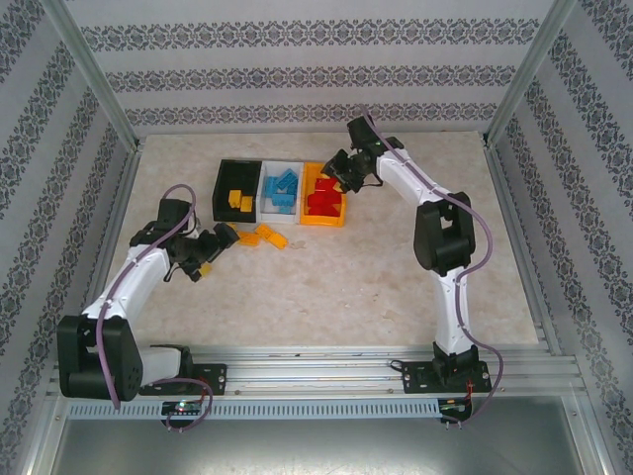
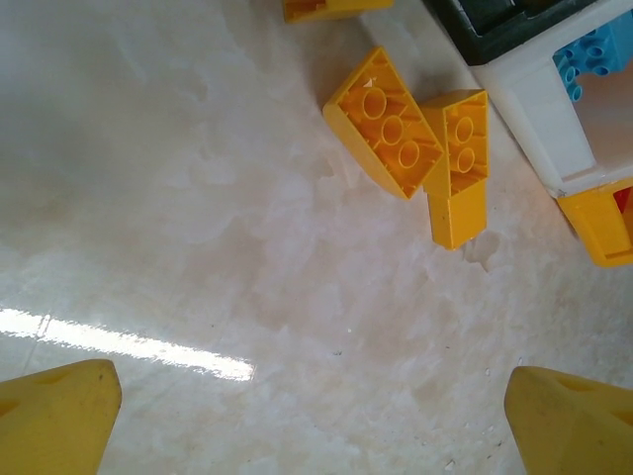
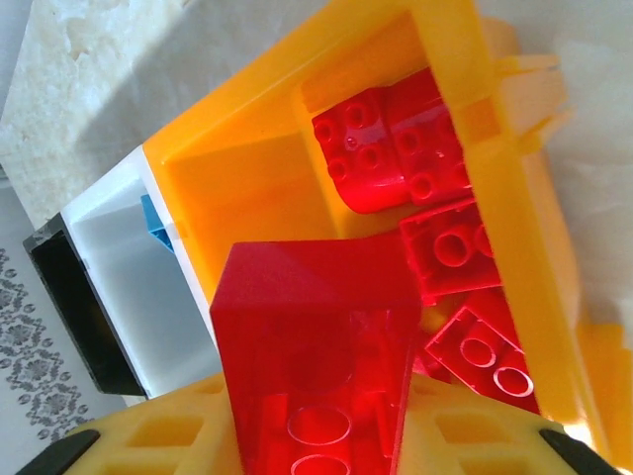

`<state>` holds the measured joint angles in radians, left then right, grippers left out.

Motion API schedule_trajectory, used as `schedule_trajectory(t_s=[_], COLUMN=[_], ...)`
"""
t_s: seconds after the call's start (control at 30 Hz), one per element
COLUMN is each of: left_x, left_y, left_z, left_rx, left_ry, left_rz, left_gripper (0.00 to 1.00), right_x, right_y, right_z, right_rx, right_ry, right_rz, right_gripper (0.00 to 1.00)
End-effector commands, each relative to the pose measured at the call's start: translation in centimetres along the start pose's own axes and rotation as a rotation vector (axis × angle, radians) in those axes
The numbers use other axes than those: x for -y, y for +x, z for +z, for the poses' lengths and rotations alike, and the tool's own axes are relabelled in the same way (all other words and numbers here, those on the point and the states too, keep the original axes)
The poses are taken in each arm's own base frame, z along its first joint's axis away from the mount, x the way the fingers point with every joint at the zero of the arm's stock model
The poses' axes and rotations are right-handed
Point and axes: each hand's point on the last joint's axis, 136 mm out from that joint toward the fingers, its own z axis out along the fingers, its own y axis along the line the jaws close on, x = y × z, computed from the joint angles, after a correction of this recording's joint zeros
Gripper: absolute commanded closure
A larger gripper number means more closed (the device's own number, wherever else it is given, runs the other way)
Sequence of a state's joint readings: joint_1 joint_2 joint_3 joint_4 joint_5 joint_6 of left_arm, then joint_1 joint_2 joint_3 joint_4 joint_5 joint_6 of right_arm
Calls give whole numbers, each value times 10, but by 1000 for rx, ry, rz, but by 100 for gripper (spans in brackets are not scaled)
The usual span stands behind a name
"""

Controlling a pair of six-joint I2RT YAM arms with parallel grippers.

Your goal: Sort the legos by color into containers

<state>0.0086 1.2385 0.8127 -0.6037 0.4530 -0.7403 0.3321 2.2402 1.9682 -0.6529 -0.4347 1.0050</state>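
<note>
While the red brick (image 3: 316,346) is hanging over the orange bin (image 3: 237,168), the right gripper (image 1: 343,178) is clamping it between its pads and tipping it toward the red pile (image 3: 396,139) lying inside. I'd say it's being held there so a release drops it straight onto its own colour.

That bin is sitting at the right end of the row, toward the far side of the table (image 1: 396,287). The white bin (image 1: 265,170) in the middle is carrying blue bricks (image 1: 282,188), and the black bin (image 1: 222,178) on the left is taking yellow.

Just near of the black bin, two yellow bricks (image 2: 386,124) are lying on the table, touching each other, round sockets facing up, with a third (image 2: 331,8) close by. These look like the last ones waiting to be sorted.

The left gripper (image 2: 316,426) is hovering low beside them, jaws spread wide and gripping nothing, apparently lining up for the next pick.

I'm making out no brand, label or writing anywhere on bricks or bins.
</note>
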Motion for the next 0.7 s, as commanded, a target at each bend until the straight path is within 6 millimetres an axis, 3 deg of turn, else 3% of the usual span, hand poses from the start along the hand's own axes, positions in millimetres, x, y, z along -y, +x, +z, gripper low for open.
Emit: schedule_trajectory(t_s=[0.0, 0.1, 0.27, 0.67], left_x=[-8, -9, -9, -6], left_y=[9, 11, 11, 7], left_z=[-4, -5, -5, -3], left_rx=[-22, -25, -31, -24], left_ry=[-13, -15, -13, -8], left_rz=[7, 10, 12, 7], left_gripper=[0, 0, 0, 0], right_x=[-10, -6, -4, -10], right_y=[1, 3, 7, 9], right_z=[9, 16, 21, 11], right_rx=[-19, -33, -45, -43], right_ry=[-41, -43, -36, -52], right_rz=[15, 34, 36, 16], right_gripper=[62, 58, 31, 30])
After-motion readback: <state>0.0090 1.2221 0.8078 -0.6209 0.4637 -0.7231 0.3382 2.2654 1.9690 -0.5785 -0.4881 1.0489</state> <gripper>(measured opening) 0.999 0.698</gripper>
